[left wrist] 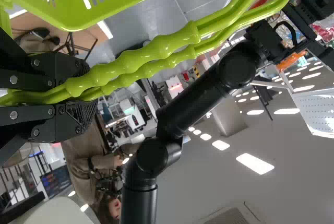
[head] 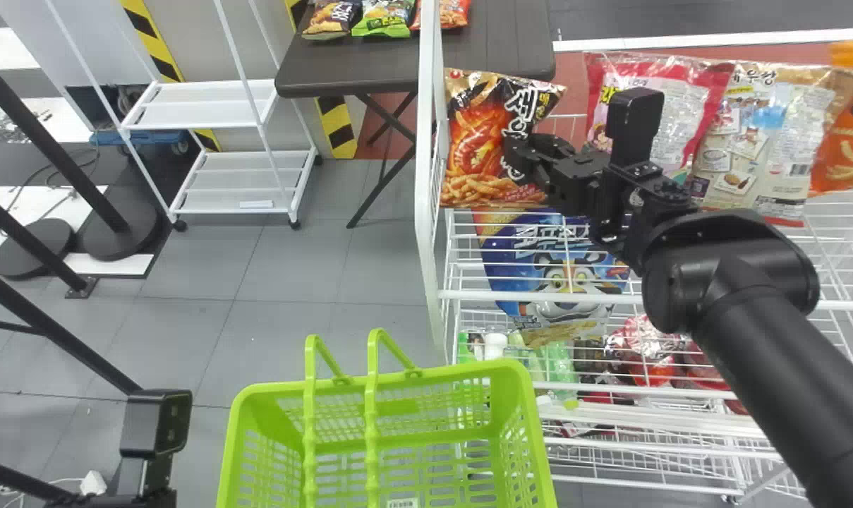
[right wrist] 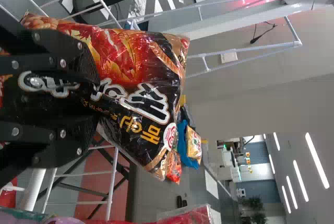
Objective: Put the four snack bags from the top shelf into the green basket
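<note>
In the head view my right gripper (head: 521, 152) is at the left end of the top shelf, closing on the black-and-orange snack bag (head: 472, 148). The right gripper (right wrist: 86, 98) has that bag (right wrist: 130, 62) between its fingers in the right wrist view. Farther right stand a pink bag (head: 705, 95), a beige bag (head: 772, 134) and an orange bag (head: 846, 159). Parts of my left arm (head: 151, 430) show at the lower left. My left gripper (left wrist: 78, 93) is shut on the handles (left wrist: 156, 51) of the green basket (head: 518, 381).
The white shelf frame's left post (head: 426, 212) rises between the basket side and the bags. On a lower shelf lies a blue bag (head: 560, 268). A dark table (head: 370, 67) with several bags and a white rack (head: 221, 106) stand behind.
</note>
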You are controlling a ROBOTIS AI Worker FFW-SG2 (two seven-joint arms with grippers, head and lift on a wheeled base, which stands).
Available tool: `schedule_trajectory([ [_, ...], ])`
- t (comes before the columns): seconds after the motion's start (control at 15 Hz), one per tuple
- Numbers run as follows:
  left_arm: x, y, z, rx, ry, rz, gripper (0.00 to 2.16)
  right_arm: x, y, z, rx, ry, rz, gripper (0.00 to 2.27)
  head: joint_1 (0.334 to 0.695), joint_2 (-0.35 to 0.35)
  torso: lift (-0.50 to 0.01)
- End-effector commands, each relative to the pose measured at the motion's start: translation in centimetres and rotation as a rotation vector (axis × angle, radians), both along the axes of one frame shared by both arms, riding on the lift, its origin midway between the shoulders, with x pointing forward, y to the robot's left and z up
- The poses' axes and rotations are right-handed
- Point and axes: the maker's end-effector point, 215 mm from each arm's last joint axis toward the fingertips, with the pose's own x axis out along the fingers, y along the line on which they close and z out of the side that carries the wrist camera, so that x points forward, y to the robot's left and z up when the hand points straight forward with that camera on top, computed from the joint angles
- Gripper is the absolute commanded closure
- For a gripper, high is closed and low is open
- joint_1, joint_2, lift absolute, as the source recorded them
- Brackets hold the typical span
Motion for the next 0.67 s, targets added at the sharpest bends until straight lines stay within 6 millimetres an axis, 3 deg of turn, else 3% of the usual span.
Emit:
schedule_trajectory([
  [0.0, -0.1, 0.2, 0.3, -0.01, -0.001, 0.0, 2.15, -2.1, 1.0, 1.6, 0.039, -0.036, 0.011, 2.25, 0.695, 0.157, 0.0],
  [0.2, 0.3, 0.4, 0.5, -0.001, -0.023, -0.002, 2.15, -5.5, 1.2, 3.8, 0.111, -0.039, 0.007, 2.25, 0.695, 0.184, 0.0],
  [0.33, 1.2, 1.1, 0.8, 0.013, -0.042, 0.015, 2.15, -8.3, 0.0, 5.1, 0.128, -0.037, -0.016, 2.25, 0.695, 0.188, 0.0],
  [0.47, 2.1, 1.8, 1.2, 0.017, -0.048, 0.038, 2.15, -11.1, -3.9, 6.1, 0.139, -0.019, -0.081, 2.25, 0.695, 0.19, 0.0],
  [0.6, 3.2, 2.0, 1.6, 0.018, -0.059, 0.049, 2.15, -15.5, -6.4, 6.3, 0.145, 0.012, -0.116, 2.25, 0.695, 0.169, 0.0],
])
